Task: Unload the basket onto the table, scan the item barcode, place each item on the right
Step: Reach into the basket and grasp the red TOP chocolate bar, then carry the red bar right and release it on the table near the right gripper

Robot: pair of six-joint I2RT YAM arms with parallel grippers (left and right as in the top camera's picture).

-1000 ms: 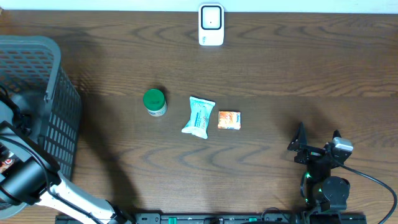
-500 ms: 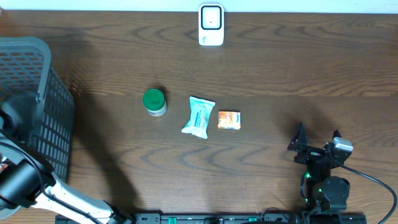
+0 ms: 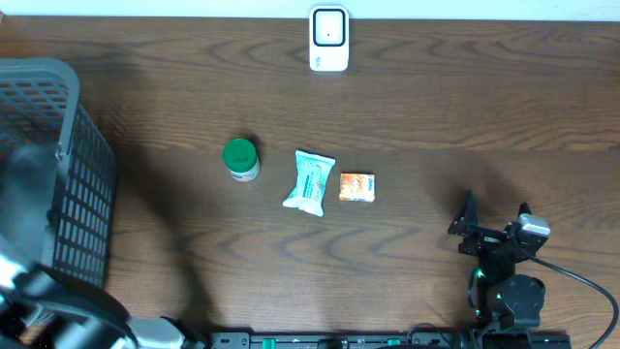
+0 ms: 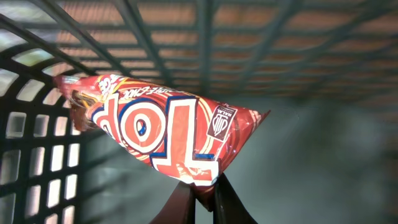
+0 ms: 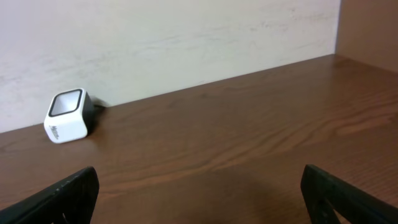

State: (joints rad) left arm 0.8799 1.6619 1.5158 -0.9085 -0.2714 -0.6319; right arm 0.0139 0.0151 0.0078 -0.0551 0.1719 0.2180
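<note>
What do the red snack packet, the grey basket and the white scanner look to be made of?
The red snack packet looks like thin glossy plastic film, judging by its glare streaks and crinkles. The grey basket seems to be moulded matte plastic with uniform lattice walls. The white scanner is probably smooth hard plastic, with a rounded shell and a darker window.

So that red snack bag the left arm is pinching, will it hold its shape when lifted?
Probably floppy: the red snack bag is pinched at one edge by the left fingers and leans sideways. Its glossy film may slip.
</note>
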